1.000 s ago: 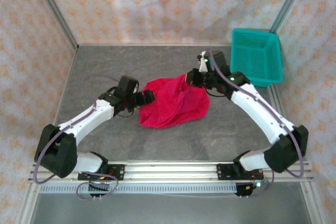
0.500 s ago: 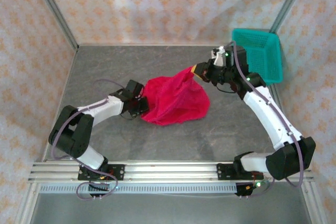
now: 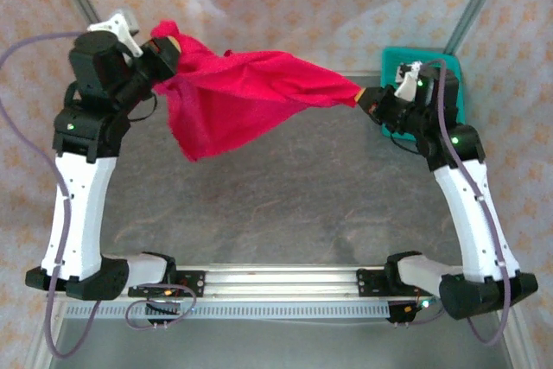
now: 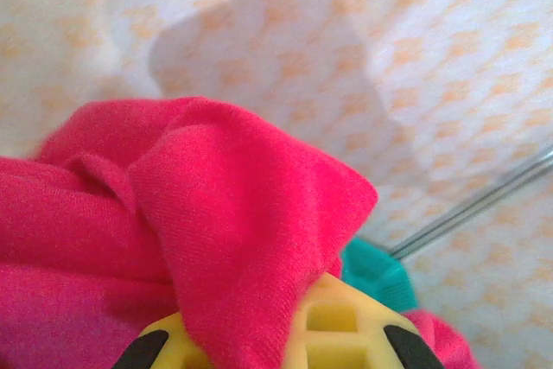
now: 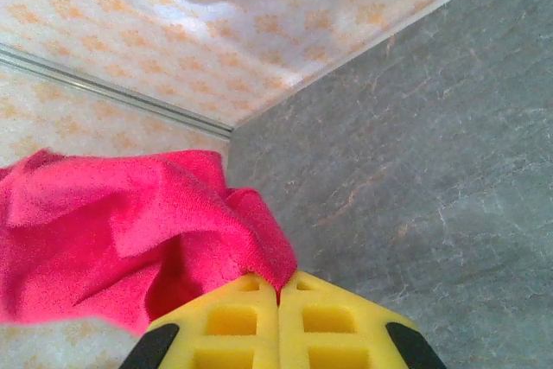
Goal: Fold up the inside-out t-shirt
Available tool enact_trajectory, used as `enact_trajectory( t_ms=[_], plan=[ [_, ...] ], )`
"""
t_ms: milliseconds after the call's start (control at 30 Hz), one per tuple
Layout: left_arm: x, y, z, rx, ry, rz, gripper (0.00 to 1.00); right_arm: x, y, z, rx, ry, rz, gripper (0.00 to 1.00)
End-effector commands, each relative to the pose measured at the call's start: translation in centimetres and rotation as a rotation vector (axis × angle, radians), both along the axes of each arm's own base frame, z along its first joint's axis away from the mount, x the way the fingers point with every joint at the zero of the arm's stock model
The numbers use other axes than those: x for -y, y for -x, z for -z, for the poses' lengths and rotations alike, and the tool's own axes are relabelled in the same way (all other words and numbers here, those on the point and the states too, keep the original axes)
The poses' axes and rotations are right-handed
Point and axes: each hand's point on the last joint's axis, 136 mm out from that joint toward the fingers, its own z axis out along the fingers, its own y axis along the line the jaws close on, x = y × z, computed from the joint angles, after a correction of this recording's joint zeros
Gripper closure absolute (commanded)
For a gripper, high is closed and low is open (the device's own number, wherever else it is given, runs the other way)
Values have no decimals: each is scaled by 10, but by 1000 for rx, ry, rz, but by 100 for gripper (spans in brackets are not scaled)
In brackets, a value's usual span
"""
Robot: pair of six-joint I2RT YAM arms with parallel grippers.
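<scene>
The inside-out t-shirt [image 3: 242, 92], plain crimson red, hangs stretched in the air between both arms, high above the grey table [image 3: 285, 196]. My left gripper [image 3: 166, 49] is raised at the upper left and is shut on one end of the cloth. In the left wrist view the red fabric [image 4: 199, 239] drapes over the yellow fingers [image 4: 346, 334]. My right gripper [image 3: 363, 95] at the right is shut on the other end; its yellow pads [image 5: 328, 317] pinch a fold of the shirt [image 5: 112, 231]. A loose flap sags down below the left end.
A teal mesh basket [image 3: 454, 75] stands at the back right corner of the table, just behind the right arm. Patterned curtain walls close the workspace on three sides. The arm bases sit on the rail [image 3: 276, 287] at the near edge.
The left gripper closed on the shirt's left edge and rose far up to the back left. The right gripper moved right and up, so the shirt left the table and is pulled out between them.
</scene>
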Motion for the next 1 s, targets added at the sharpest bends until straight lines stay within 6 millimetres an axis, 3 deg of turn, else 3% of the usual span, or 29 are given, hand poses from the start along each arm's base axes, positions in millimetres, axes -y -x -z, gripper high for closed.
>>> enact_trajectory(
  t_ms=[0, 133, 267, 367, 400, 467, 500, 567, 700, 800, 967],
  plan=[
    [31, -48, 83, -242, -30, 118, 100, 7, 3, 20, -43, -3, 49, 100],
    [74, -82, 151, -378, -52, 216, 100, 12, 4, 84, -165, -8, 100, 100],
    [122, -111, 246, -556, -101, 289, 100, 20, 9, 173, -321, -20, 174, 100],
    [143, -130, 319, -691, -131, 312, 100, 38, 17, 220, -393, 54, 265, 100],
    [145, -134, 334, -727, -138, 311, 89, 47, 19, 229, -402, 98, 303, 100],
    [137, -136, 347, -770, -163, 277, 50, 66, 24, 240, -414, 191, 371, 100],
    [131, -136, 346, -762, -192, 280, 44, 75, 26, 242, -411, 244, 398, 97],
    [115, -127, 341, -764, -214, 255, 32, 87, 28, 241, -403, 322, 420, 74],
    [61, -86, 329, -800, -312, 169, 30, 104, 27, 234, -388, 463, 437, 41],
    [31, -44, 346, -878, -372, 132, 32, 97, 18, 229, -367, 493, 377, 38],
    [10, 22, 388, -982, -377, 122, 42, 57, 4, 246, -427, 455, 155, 38]
  ],
)
